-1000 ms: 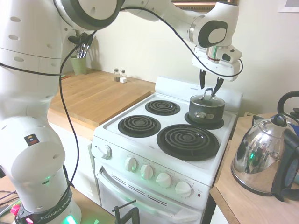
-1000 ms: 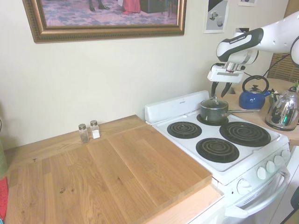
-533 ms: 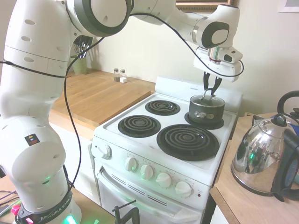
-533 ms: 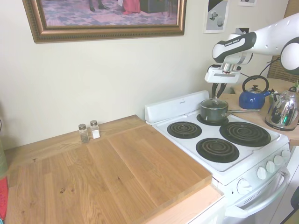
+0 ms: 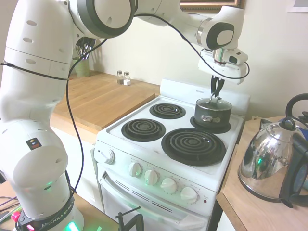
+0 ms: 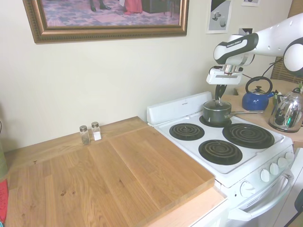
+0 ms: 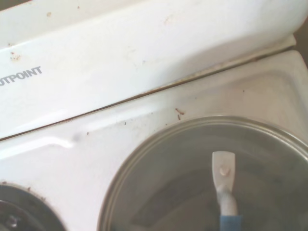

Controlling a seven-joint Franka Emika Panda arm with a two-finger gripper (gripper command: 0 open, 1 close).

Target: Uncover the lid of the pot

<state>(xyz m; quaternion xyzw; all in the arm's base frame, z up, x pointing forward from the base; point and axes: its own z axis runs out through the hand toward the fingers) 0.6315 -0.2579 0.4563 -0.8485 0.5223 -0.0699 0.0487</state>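
Note:
The small dark pot (image 5: 211, 115) (image 6: 216, 114) stands on the stove's back burner, its long side handle (image 6: 246, 112) pointing toward the kettles. The metal-rimmed glass lid (image 5: 213, 103) (image 6: 217, 103) (image 7: 183, 163) sits flat on the pot. My gripper (image 5: 216, 95) (image 6: 218, 97) hangs straight down over the lid's middle. Its fingers are drawn together on the upright loop handle (image 7: 224, 190). The wrist view shows the lid rim and handle from close above.
A shiny chrome kettle (image 5: 269, 163) (image 6: 286, 111) and a blue kettle (image 6: 255, 98) stand on the counter beside the stove. Three bare coil burners (image 5: 192, 144) lie in front of the pot. The raised stove back panel (image 7: 120, 57) is just behind it. Two shakers (image 6: 90, 134) stand on the wooden counter.
The gripper's fingers, spread wide above the lid a second ago, have lowered and shut on the loop handle. The lid and pot have not moved.

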